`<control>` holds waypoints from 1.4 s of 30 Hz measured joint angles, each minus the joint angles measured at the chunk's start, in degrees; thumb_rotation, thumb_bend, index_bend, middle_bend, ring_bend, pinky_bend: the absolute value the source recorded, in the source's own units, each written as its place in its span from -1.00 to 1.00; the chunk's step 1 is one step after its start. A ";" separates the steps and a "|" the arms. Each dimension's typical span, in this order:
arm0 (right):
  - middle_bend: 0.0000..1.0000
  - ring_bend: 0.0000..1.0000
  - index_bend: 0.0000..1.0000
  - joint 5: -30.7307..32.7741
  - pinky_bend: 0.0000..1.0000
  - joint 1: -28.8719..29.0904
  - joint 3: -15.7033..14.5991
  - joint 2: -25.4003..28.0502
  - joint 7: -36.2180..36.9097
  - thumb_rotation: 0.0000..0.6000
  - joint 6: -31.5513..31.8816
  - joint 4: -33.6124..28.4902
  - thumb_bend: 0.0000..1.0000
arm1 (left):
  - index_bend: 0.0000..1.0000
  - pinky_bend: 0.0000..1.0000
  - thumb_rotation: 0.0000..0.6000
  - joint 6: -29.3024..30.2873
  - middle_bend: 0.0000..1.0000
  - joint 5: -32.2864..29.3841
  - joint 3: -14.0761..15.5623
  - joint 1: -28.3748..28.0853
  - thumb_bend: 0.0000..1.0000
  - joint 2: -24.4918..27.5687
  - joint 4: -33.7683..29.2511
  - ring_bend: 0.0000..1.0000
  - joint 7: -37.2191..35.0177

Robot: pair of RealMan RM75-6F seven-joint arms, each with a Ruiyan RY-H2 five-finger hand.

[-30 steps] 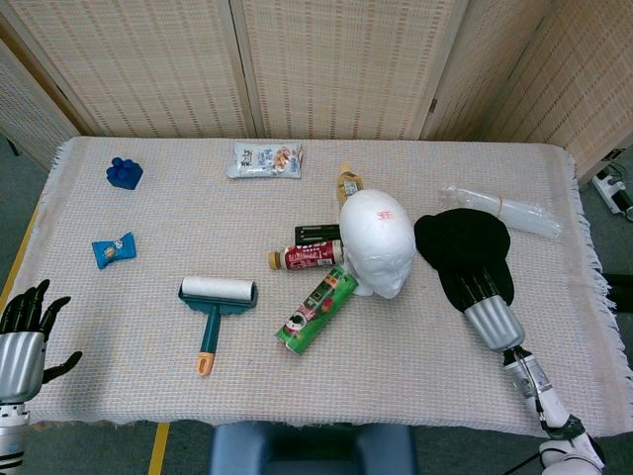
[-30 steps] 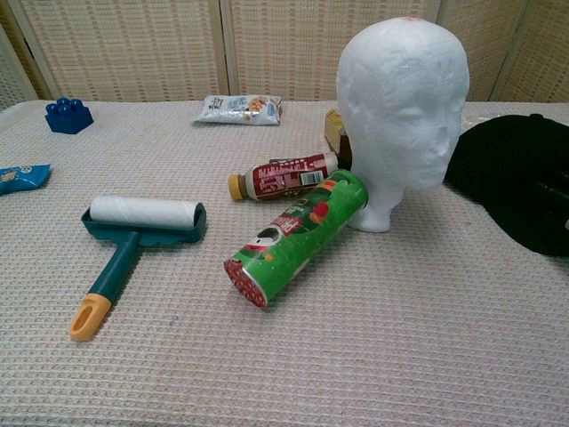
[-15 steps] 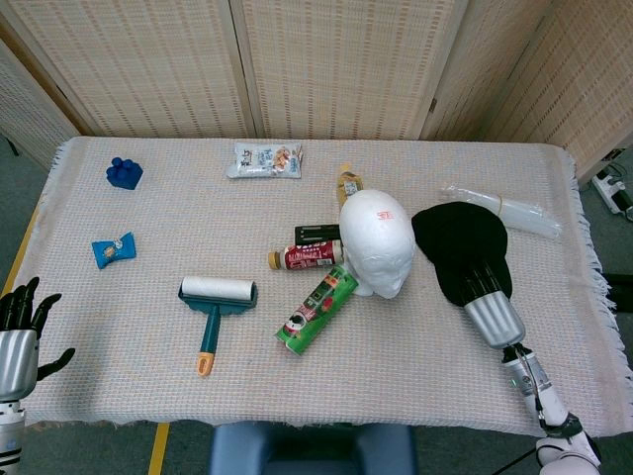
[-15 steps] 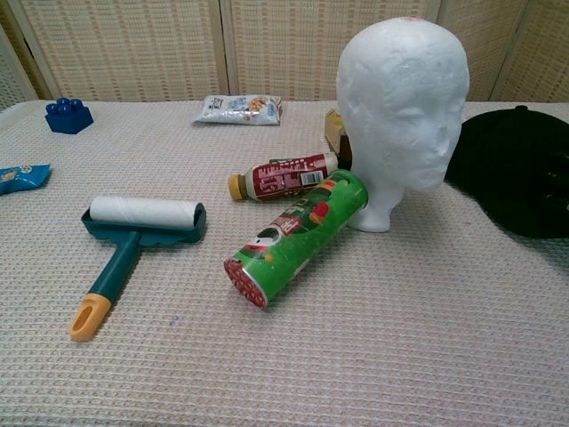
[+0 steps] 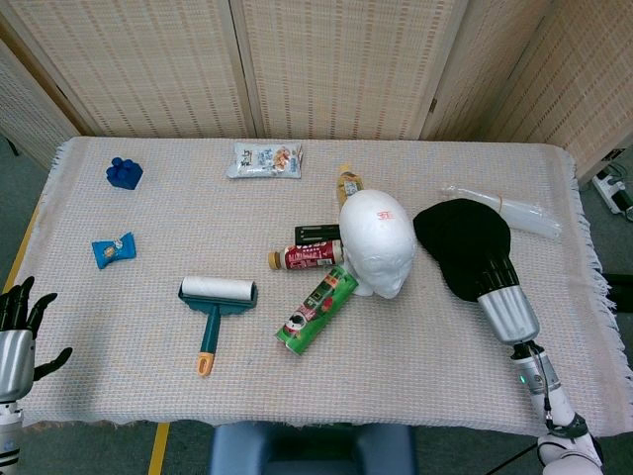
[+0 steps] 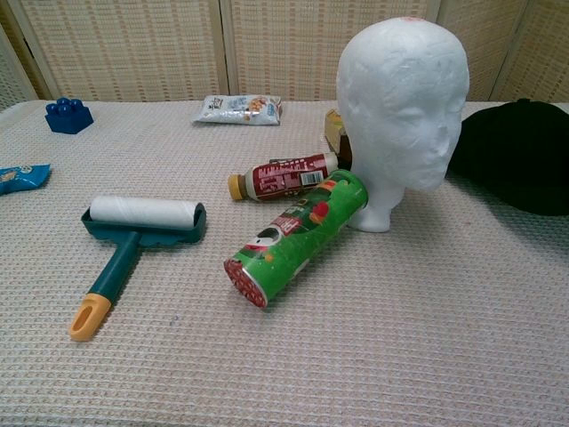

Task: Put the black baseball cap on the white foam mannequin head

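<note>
The white foam mannequin head point(image 5: 378, 242) stands upright at mid table, its face toward me point(image 6: 404, 98). Just right of it is the black baseball cap point(image 5: 461, 239), which also shows at the right edge of the chest view point(image 6: 520, 156). My right hand point(image 5: 492, 275) grips the cap's near edge with dark fingers lying over the fabric; the hand itself is hidden in the chest view. My left hand point(image 5: 15, 332) hangs off the table's front left corner, fingers spread and empty.
A green can point(image 5: 316, 309) and a red bottle point(image 5: 307, 257) lie against the mannequin's left side. A lint roller point(image 5: 215, 297), a blue packet point(image 5: 113, 248), a blue block point(image 5: 124, 172) and a snack bag point(image 5: 265, 159) lie further left. A clear plastic wrapper point(image 5: 504, 210) lies behind the cap.
The cap has risen a little off the table in my right hand, its near edge drawn up. My left hand has barely moved at the table's left edge.
</note>
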 measured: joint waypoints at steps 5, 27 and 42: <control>-0.16 -0.89 0.82 0.58 -1.00 0.47 0.62 0.43 1.85 1.00 1.51 -0.24 -0.28 | -0.52 -0.72 1.00 0.38 -0.95 0.27 0.08 0.07 -0.73 -0.26 0.11 -0.99 0.56; -0.06 -0.79 0.94 4.80 -1.00 2.25 5.28 3.17 8.20 1.00 12.29 -1.61 -0.31 | -0.56 -0.71 1.00 1.21 -0.97 1.23 0.31 0.27 -0.73 -0.30 -0.27 -0.99 0.07; -0.05 -0.79 0.95 8.93 -1.00 4.86 10.20 6.56 10.90 1.00 19.07 -3.44 -0.35 | -0.56 -0.71 1.00 0.88 -0.98 1.05 0.25 0.25 -0.73 0.17 -0.90 -0.99 -0.83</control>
